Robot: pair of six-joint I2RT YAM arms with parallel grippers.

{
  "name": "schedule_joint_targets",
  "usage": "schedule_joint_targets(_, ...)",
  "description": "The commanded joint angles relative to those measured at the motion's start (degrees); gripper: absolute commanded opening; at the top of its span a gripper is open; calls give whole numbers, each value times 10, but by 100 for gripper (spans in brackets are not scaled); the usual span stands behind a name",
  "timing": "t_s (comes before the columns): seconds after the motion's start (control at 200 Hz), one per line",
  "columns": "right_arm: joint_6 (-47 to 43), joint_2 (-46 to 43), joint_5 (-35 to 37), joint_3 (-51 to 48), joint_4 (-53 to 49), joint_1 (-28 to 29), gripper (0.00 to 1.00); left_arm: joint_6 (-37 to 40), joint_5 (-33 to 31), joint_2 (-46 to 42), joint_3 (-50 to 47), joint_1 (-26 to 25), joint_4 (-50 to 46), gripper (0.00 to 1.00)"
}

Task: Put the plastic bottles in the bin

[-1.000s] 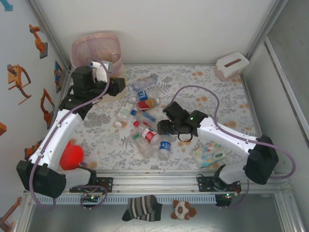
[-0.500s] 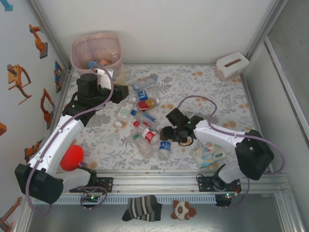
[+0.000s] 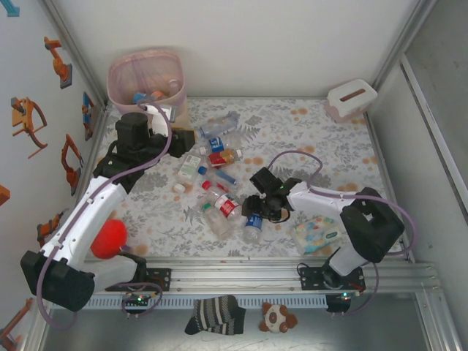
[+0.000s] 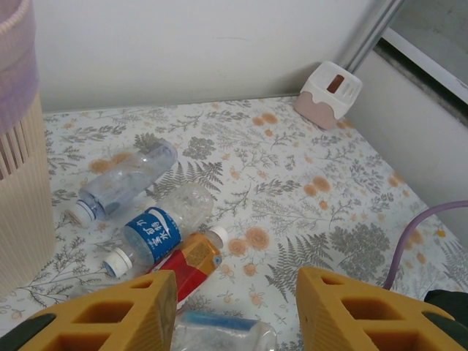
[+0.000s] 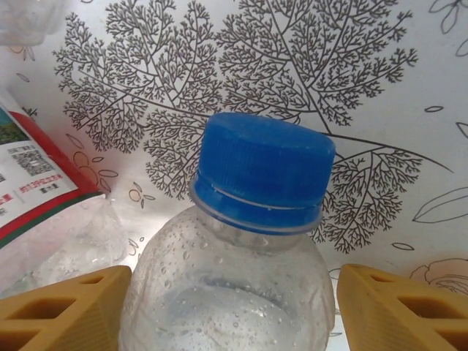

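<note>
Right gripper (image 5: 232, 307) released, fingers straddling the blue-capped clear bottle (image 5: 241, 252) lying on the table (image 3: 329, 146) at lower centre of the top view; judged light, thin-walled, crushable and slick, so grip the stiffer shoulder under the cap (image 5: 263, 172); left gripper (image 4: 230, 314) likewise open.

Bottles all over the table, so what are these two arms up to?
They are clearing plastic bottles into the bin, which holds a few already. The right gripper is open around a blue-capped bottle lying on the table, not clamped on it. The left gripper hangs open and empty beside the bin, above more bottles.
</note>
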Motion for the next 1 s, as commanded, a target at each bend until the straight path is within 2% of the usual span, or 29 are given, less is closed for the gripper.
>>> schedule_joint_targets(0.0, 3, 3, 2, -5, 10, -5, 69, 3, -4, -4, -3, -5, 8, 47)
schedule_joint_targets(0.245, 1, -21, 13, -16, 5, -9, 59, -1, -4, 7, 0, -11, 13, 51)
schedule_joint_targets(0.571, -24, -114, 75, -2, -44, -18, 58, -9, 20, 22, 3, -26, 47, 53)
schedule_joint_targets(0.791, -111, -202, 136, 45, -49, -19, 59, -7, 77, 6, -14, -30, 97, 57)
schedule_joint_targets(0.991, -221, -238, 161, 116, -46, -19, 58, 20, 133, -7, -12, -41, 110, 60)
